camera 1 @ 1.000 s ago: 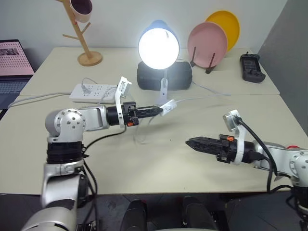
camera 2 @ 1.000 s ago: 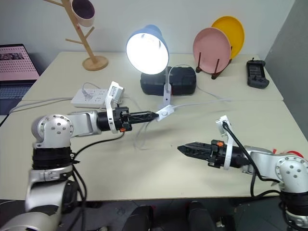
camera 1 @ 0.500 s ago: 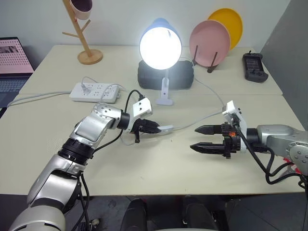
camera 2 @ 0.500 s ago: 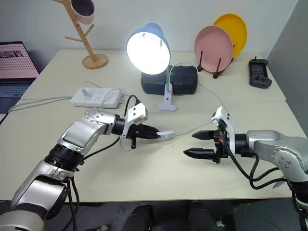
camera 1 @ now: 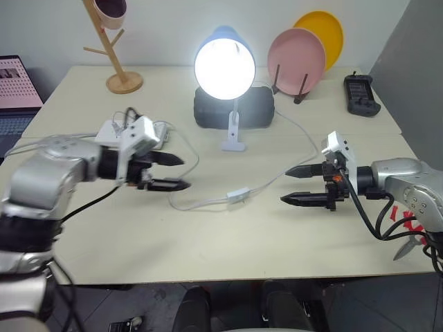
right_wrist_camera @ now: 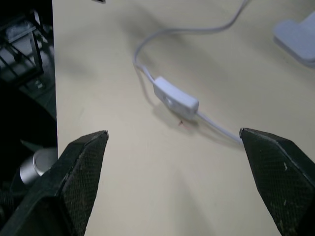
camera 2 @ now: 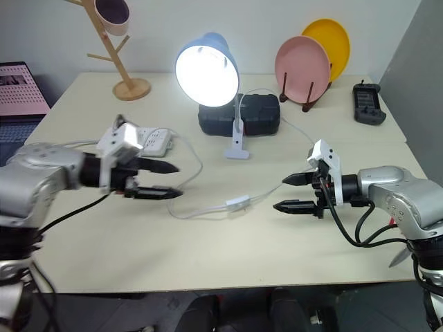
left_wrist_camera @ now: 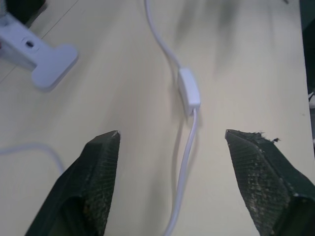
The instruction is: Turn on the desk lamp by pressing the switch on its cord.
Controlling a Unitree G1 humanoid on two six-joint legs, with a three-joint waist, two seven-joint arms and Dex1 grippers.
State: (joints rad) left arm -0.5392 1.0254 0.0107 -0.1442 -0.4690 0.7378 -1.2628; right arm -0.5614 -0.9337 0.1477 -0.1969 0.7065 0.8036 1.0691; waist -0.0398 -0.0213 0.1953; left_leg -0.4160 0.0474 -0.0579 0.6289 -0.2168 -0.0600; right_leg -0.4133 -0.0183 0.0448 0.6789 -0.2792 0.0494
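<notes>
both tools (camera 1: 173,172) (camera 1: 291,185) wide, white oblong switch (camera 1: 239,196) flat on table, lamp (camera 1: 224,68) lit

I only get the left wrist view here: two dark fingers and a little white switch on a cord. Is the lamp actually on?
Observer: Yes, the desk lamp is lit; its bulb glows brightly under the blue shade.
Operator: Is anything holding the switch?
Observer: No. The switch lies on the table between the left gripper and the right gripper, and both are open and apart from it.
Operator: What is behind the lamp?
Observer: A pink plate and a yellow plate stand upright on a rack to its right.
</notes>
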